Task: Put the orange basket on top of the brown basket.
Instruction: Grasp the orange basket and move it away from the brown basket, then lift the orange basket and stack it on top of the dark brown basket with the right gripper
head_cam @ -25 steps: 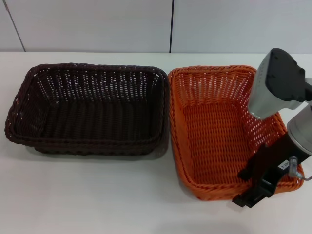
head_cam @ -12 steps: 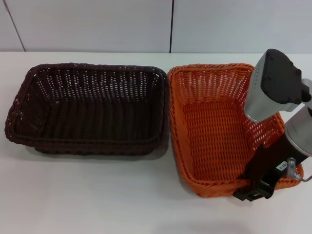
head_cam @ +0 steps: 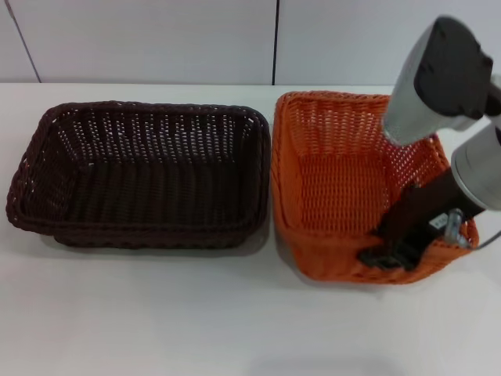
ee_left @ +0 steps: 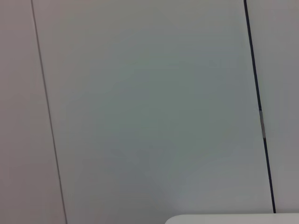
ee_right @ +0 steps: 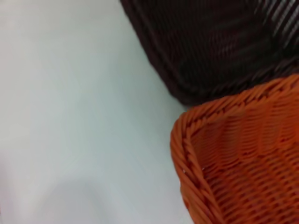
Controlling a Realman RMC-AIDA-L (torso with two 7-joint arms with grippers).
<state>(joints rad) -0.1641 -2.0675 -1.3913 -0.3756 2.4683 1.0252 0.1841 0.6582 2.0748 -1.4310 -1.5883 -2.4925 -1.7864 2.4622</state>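
Observation:
The orange basket [head_cam: 337,188] stands at the right of the white table, tilted, with its near side raised off the surface. My right gripper [head_cam: 395,252] is shut on its near rim close to the middle. The brown basket [head_cam: 141,176] sits flat on the table to its left, and their sides almost touch. The right wrist view shows a corner of the orange basket [ee_right: 243,158] with the brown basket [ee_right: 210,46] just beyond it. The left gripper is out of view.
Bare white table [head_cam: 156,313] lies in front of both baskets. A pale panelled wall [head_cam: 156,39] runs behind the table. The left wrist view shows only that wall [ee_left: 140,102] and a table corner [ee_left: 233,219].
My right gripper has risen and moved back with the orange basket's near rim. The basket has tipped up at the front, and its near side has left the table.

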